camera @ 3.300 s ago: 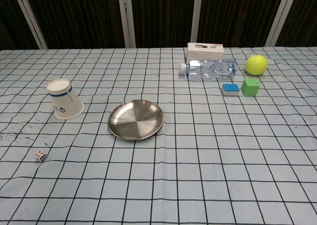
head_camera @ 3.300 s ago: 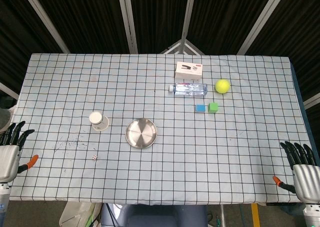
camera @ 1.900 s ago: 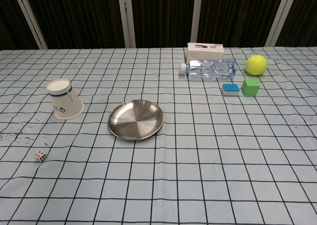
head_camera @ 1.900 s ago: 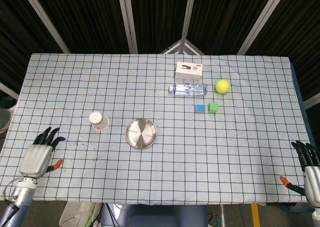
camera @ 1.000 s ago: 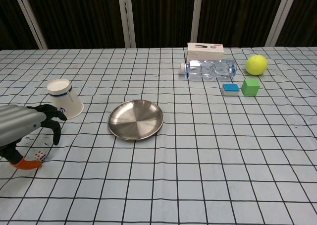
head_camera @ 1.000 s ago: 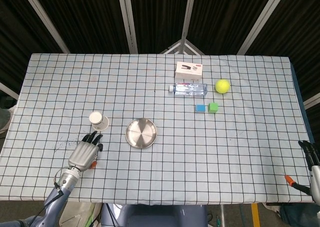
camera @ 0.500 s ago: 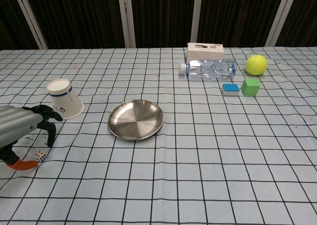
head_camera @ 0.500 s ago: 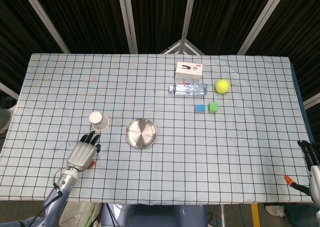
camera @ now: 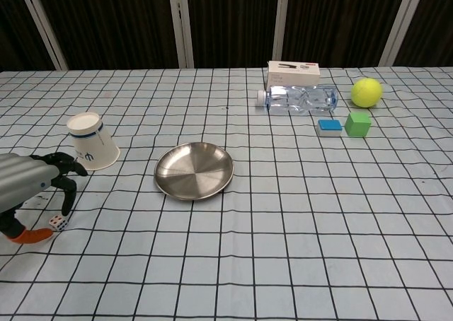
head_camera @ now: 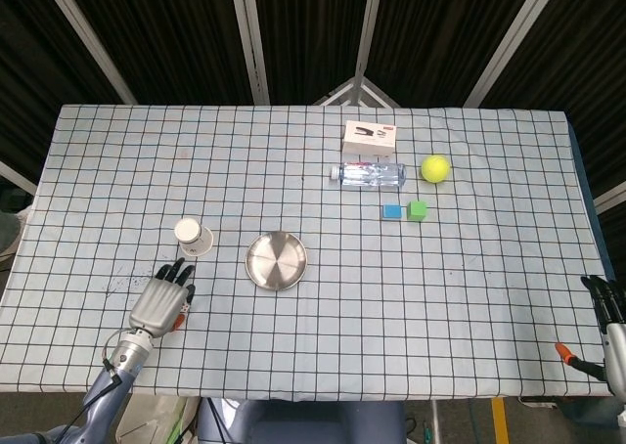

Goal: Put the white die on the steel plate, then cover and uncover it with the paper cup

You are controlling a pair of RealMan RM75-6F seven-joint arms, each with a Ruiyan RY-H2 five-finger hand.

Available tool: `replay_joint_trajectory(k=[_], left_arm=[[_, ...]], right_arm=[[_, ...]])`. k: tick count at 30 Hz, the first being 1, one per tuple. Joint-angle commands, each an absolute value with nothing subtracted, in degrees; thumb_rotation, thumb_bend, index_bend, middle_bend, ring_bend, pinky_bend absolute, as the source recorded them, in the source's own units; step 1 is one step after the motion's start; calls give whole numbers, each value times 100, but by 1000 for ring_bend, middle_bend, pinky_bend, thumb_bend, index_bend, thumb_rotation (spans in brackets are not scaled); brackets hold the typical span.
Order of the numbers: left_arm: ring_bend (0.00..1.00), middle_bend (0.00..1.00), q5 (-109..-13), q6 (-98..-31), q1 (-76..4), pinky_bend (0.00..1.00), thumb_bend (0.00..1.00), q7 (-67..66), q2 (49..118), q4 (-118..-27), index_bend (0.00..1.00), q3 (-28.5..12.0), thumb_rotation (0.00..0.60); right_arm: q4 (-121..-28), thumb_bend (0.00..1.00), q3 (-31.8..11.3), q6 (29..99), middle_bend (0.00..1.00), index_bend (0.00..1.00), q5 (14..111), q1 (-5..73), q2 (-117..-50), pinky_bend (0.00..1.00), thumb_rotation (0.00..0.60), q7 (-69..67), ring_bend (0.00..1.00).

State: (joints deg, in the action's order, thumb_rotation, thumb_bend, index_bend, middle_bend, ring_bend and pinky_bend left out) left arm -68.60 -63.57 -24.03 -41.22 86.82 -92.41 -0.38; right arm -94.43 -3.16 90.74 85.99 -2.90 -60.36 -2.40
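L hand (camera: 32,183) over die (camera: 58,223), fingers curled down around it, not gripping. Cup (camera: 93,141) upside down nr plate (camera: 194,170). R hand (head_camera: 611,325) at table edge, grip unclear.

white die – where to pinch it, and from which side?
Pinch two opposite side faces of the white die, coming from above. It is a small cube lying flat on the cloth, too low to get under. The left hand already hovers over it with fingers curled down; the paper cup stands apart, behind.
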Motion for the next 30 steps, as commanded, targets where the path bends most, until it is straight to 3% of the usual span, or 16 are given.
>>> replay_joint_trajectory(k=[1, 23, 30], left_arm=[[0, 117, -6860, -6356, -2410, 143, 421, -4121, 8691, -9224, 483, -23, 600], [0, 164, -6873, -6472, -2406, 143, 524, -4034, 8662, -9255, 576, 12, 600], [0, 171, -7528, -6722, -2384, 143, 527, -3399, 8569, -9544, 578, 22, 600]], right_arm=[[-9445, 126, -317, 9076, 137, 130, 8600, -291, -6035, 20, 600, -239, 95], [-9460, 127, -320, 9066, 137, 130, 8586, -295, -6026, 20, 600, -239, 95], [-9469, 127, -326, 9093, 137, 129, 8594, -305, -6016, 20, 600, -234, 96]])
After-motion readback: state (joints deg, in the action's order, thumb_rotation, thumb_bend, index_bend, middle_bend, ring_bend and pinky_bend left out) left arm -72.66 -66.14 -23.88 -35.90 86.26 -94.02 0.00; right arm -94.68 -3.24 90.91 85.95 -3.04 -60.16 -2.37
